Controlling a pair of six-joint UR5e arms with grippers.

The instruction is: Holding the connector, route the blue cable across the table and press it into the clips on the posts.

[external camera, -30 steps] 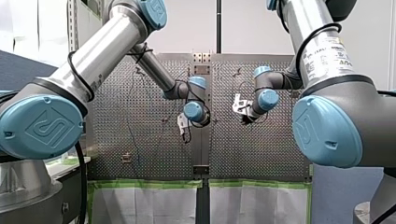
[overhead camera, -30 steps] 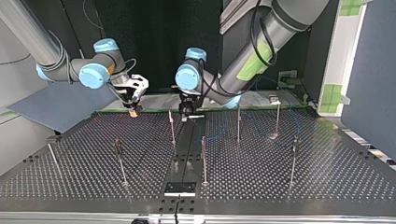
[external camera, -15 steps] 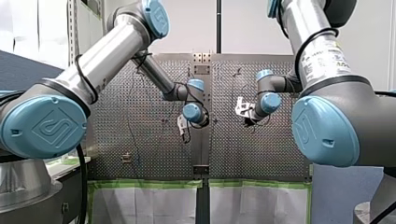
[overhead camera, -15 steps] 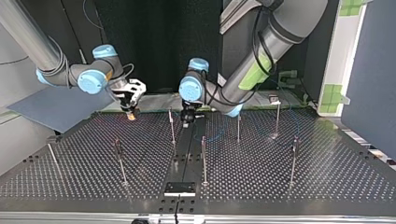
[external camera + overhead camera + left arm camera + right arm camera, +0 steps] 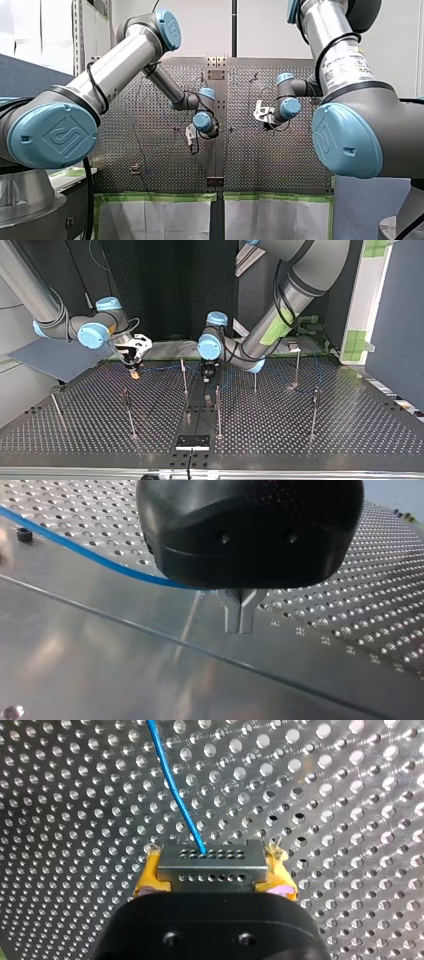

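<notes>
Right wrist view settles what the wider cameras blur: my right gripper [image 5: 212,861] pinches the grey connector [image 5: 211,869] between yellow pads [image 5: 148,879]. The blue cable [image 5: 176,795] leaves the connector's row of holes and runs out over the perforated table [image 5: 325,795]. The left wrist view shows my left gripper [image 5: 240,625] with its metal fingers [image 5: 231,611] pressed together and nothing visible between the tips; the cable passes behind its black housing. Only the top view shows the posts [image 5: 184,376], thin rods standing across the table, with both grippers low near that view's far edge.
</notes>
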